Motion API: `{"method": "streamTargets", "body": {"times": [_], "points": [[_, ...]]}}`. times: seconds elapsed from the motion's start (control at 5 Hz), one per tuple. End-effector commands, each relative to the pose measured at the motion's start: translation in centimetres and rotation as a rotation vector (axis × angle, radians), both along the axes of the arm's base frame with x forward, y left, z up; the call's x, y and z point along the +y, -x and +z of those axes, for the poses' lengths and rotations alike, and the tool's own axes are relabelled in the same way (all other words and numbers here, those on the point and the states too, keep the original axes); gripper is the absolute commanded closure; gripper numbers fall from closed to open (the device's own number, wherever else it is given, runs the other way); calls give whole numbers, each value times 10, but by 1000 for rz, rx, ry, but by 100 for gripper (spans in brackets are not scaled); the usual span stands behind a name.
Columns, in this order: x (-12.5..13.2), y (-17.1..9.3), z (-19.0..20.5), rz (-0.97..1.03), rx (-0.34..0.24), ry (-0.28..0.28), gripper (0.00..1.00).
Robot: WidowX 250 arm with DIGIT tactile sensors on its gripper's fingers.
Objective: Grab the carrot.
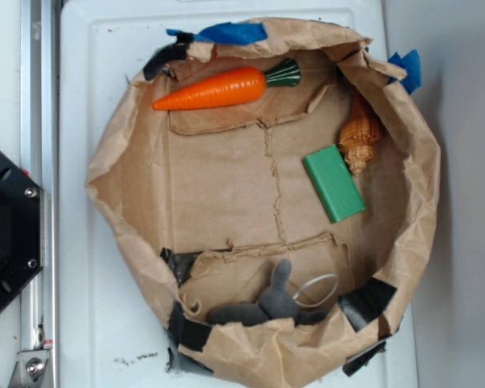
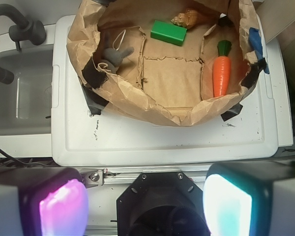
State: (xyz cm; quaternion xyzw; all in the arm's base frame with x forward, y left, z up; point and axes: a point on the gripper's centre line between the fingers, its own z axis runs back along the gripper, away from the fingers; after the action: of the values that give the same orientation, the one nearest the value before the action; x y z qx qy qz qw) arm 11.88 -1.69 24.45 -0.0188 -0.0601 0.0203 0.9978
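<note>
The gripper (image 2: 147,206) is spread wide, nothing between its two pads, and in the wrist view it hangs well back from the paper nest (image 2: 137,101), out over the near edge of the white tray (image 2: 162,142); the exterior view does not show it at all. The carrot (image 1: 214,89) lies on its side inside the nest, tight along one crumpled wall, with its pointed tip toward the taped rim and its dark green top (image 1: 284,73) toward the middle of that wall. It sits well apart from the green block (image 1: 333,183), the seashell (image 1: 360,139) and the grey stuffed toy (image 1: 263,305) at the opposite side. The step in hand looks like the approach, with none of the reach yet made. To do it well, the arm should travel over the raised paper wall rather than through it, turn the wrist so the pads close across the carrot's width near its thicker middle, and come down vertically. The glossy cone would likely slide out of a grip near the tip. Whether the carrot actually touches the wall is hard to judge, so the outer pad may need to press some paper aside.
</note>
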Motion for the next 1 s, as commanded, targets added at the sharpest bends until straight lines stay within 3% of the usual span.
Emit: {"method": "streamTargets", "body": {"times": [0.0, 0.2, 0.4, 0.8], "points": [[0, 0, 0, 0, 0, 0, 0], [21, -43, -23, 44, 7, 19, 0], [28, -72, -41, 42, 8, -28, 0], [35, -111, -78, -163, -49, -35, 0]]}}
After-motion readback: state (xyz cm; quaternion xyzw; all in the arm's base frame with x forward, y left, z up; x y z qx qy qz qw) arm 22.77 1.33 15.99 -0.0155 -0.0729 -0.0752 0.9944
